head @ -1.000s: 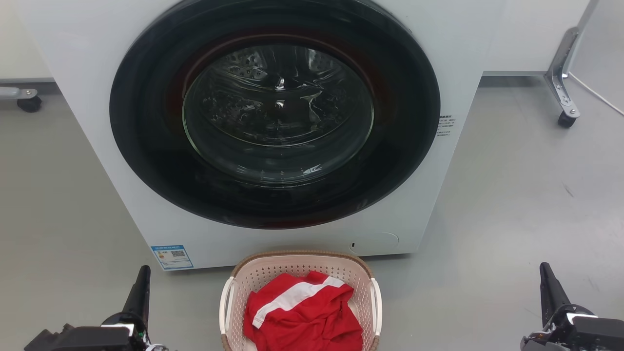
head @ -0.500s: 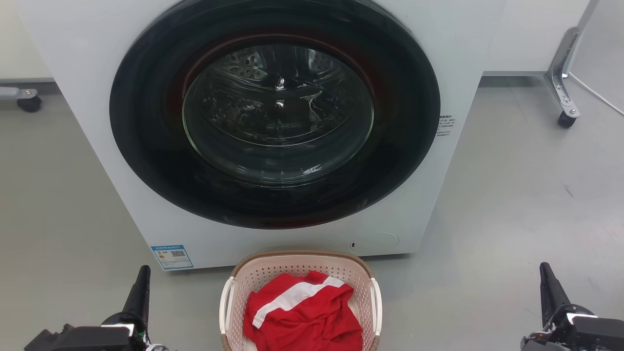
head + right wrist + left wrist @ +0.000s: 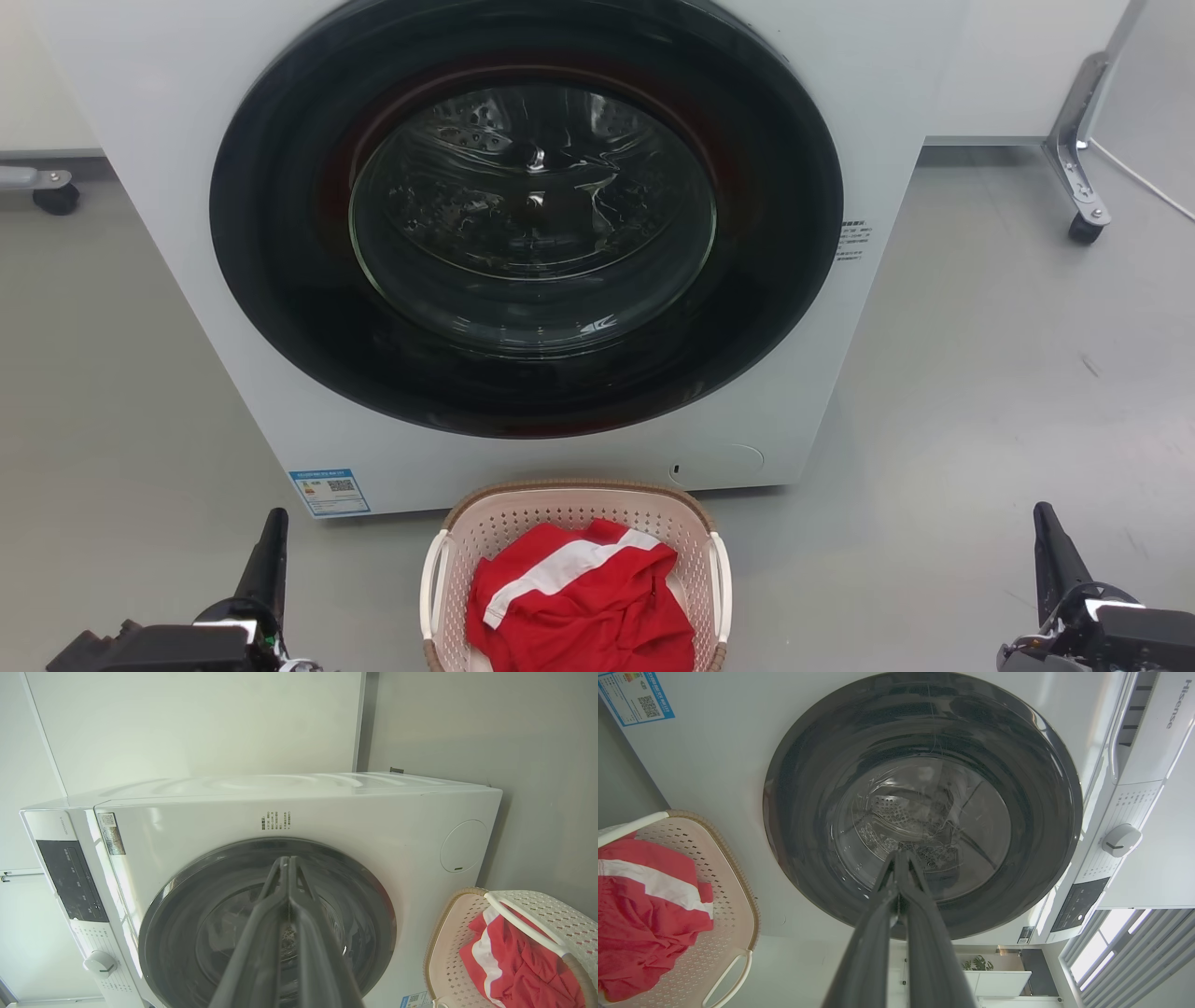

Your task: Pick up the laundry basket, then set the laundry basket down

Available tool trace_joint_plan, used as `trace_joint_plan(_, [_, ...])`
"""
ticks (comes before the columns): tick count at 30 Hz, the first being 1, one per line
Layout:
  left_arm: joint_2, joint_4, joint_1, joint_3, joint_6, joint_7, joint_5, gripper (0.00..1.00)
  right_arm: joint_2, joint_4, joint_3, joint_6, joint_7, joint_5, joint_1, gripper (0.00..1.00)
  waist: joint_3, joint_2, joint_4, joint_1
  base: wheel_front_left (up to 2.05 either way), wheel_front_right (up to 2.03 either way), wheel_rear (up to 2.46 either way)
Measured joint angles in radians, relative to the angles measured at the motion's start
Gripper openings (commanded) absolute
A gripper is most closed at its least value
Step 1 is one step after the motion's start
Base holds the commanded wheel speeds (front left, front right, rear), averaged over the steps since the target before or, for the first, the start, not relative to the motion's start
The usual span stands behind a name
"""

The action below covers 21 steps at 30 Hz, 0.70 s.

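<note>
laundry basket (image 3: 560, 518) between left hand (image 3: 275, 519) and right hand (image 3: 1044, 515), touching neither; both pinched together, seemingly empty.

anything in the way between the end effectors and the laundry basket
Nothing visible. Just grey floor separates the left end effector from the laundry basket at its left handle, and the right end effector from its right handle. The washing machine stands behind the basket, not in either path.
</note>
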Motion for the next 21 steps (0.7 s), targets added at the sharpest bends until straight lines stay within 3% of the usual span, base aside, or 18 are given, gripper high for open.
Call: trace_joint_plan(21, [0.000, 0.000, 0.000, 0.000, 0.000, 0.000, 0.000, 0.00, 0.000, 0.000, 0.000, 0.000, 0.000, 0.000, 0.000, 0.00, 0.000, 0.0000, 0.000, 0.0000, 0.00, 0.00, 0.00])
